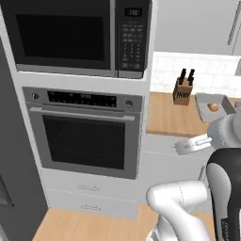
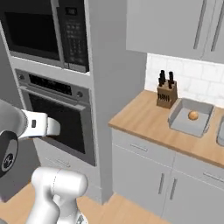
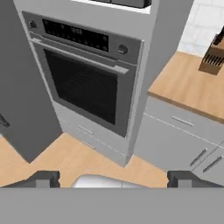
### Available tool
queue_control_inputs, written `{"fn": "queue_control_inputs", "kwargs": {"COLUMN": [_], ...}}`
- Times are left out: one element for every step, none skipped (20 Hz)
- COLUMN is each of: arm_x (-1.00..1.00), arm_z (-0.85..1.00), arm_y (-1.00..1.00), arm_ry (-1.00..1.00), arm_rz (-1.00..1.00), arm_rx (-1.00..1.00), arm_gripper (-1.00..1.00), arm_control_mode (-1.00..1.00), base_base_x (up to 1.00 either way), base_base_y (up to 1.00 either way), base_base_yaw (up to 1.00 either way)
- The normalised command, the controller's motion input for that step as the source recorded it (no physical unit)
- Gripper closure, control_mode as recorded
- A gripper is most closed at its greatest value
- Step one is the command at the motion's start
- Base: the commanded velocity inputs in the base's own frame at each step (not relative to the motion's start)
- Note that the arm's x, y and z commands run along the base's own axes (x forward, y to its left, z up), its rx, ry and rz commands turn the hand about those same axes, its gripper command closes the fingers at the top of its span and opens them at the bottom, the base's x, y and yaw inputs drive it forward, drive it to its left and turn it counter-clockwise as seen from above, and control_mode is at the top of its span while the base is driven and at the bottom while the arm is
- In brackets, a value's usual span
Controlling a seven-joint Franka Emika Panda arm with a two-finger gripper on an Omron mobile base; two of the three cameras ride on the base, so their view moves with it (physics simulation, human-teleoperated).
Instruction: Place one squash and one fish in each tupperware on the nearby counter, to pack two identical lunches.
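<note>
While our gripper (image 3: 113,178) hung wide open and empty facing the oven (image 3: 87,83), one squash (image 2: 193,115) sat inside a tupperware (image 2: 177,122) on the counter (image 2: 144,120), beside the knife block (image 2: 166,94).

Matt light wood tabletop (image 2: 144,118); smooth grey tupperware (image 2: 177,124); brushed-metal oven (image 1: 84,136) with dark glossy glass door.

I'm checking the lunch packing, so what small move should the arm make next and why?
Probably swing the open, empty gripper left toward the fridge. It now faces the oven, while the tupperware by the knife block holds one squash and no fish.
</note>
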Motion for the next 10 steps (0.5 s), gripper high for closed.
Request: {"fn": "queue_control_inputs", "kwargs": {"arm_x": [0.00,0.00,0.00,0.00,0.00,0.00,0.00,0.00,0.00,0.00], "arm_z": [0.00,0.00,0.00,0.00,0.00,0.00,0.00,0.00,0.00,0.00], "arm_y": [0.00,0.00,0.00,0.00,0.00,0.00,0.00,0.00,0.00,0.00], "arm_ry": [0.00,0.00,0.00,0.00,0.00,0.00,0.00,0.00,0.00,0.00], "arm_rz": [0.00,0.00,0.00,0.00,0.00,0.00,0.00,0.00,0.00,0.00], "arm_rx": [0.00,0.00,0.00,0.00,0.00,0.00,0.00,0.00,0.00,0.00], "arm_gripper": [-1.00,-1.00,-1.00,-1.00,-1.00,-1.00,-1.00,-1.00,-1.00,-1.00], "arm_control_mode": [1.00,1.00,1.00,1.00,1.00,1.00,1.00,1.00,1.00,1.00], "base_base_x": [-0.13,-0.12,-0.12,-0.17,-0.14,-0.09,-0.05,-0.01,0.00,-0.01], "base_base_y": [1.00,1.00,1.00,1.00,1.00,1.00,1.00,1.00,1.00,1.00], "base_base_yaw": [0.52,0.51,0.51,0.50,0.48,0.45,0.43,0.41,0.41,0.41]}}
